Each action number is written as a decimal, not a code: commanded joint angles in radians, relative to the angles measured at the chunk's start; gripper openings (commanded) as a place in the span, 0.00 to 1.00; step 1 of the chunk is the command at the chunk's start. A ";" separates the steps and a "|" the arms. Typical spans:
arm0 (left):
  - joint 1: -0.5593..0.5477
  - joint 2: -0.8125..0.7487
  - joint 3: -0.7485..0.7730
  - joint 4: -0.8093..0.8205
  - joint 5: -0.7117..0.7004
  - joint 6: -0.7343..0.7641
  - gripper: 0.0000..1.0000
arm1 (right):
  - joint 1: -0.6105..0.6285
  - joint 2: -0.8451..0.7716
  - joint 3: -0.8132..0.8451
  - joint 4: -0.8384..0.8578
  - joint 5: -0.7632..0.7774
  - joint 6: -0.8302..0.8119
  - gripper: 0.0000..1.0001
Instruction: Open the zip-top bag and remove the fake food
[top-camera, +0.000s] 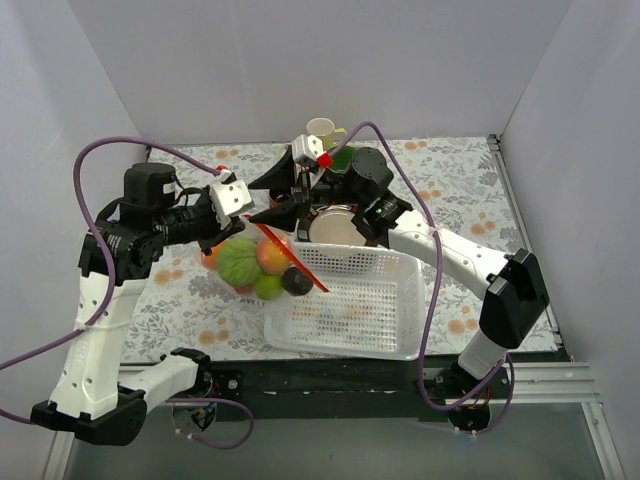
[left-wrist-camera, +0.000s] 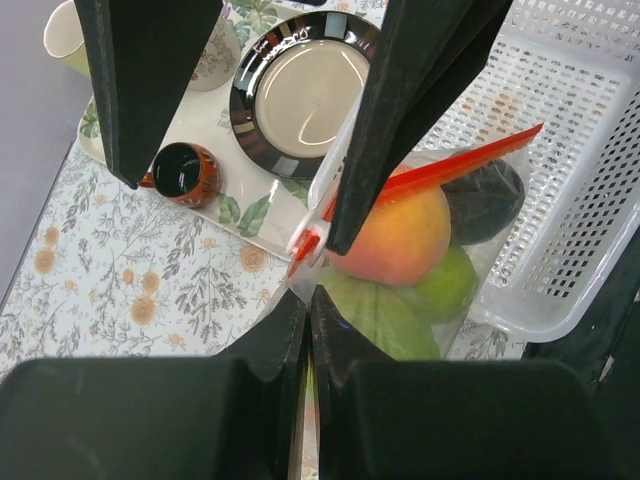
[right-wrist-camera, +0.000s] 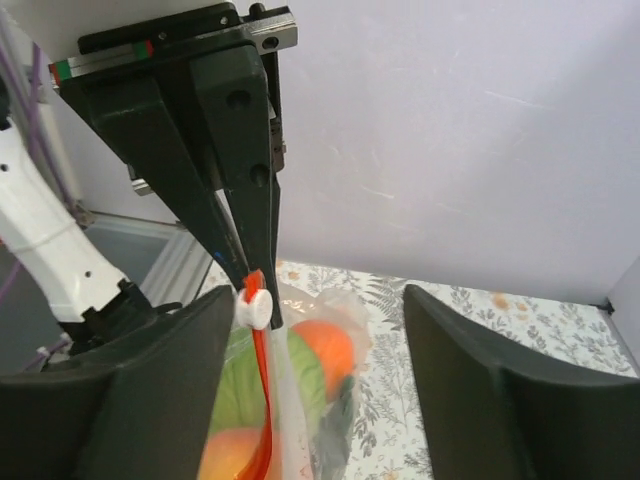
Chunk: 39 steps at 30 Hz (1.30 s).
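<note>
The zip-top bag (top-camera: 255, 265) hangs in the air above the table, left of the basket. Its orange-red zip strip (top-camera: 300, 265) slants down to the right. My left gripper (top-camera: 248, 226) is shut on the bag's top corner, seen in the left wrist view (left-wrist-camera: 308, 296). Inside the bag I see the fake food: a peach (left-wrist-camera: 400, 238), a green cabbage (left-wrist-camera: 375, 315), a green pear (left-wrist-camera: 452, 285) and a dark plum (left-wrist-camera: 482, 200). My right gripper (top-camera: 256, 200) is open, its jaws on either side of the zip end. In the right wrist view (right-wrist-camera: 318, 305) the white slider (right-wrist-camera: 255, 308) sits beside its left finger.
A white perforated basket (top-camera: 350, 300) lies right of the bag. A black-rimmed plate (left-wrist-camera: 310, 90), a small brown cup (left-wrist-camera: 185, 170) and a cream mug (top-camera: 322, 128) stand on a floral tray behind. White walls close in the left, back and right.
</note>
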 joint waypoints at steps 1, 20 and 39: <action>-0.002 -0.013 0.018 0.043 0.002 -0.029 0.00 | 0.012 -0.005 0.013 -0.046 0.111 -0.099 0.72; -0.002 -0.024 0.013 0.072 -0.034 -0.042 0.00 | 0.018 0.053 0.036 -0.001 -0.097 0.033 0.50; -0.002 -0.033 0.001 0.069 -0.032 -0.048 0.00 | 0.018 0.035 0.090 0.061 -0.113 0.087 0.49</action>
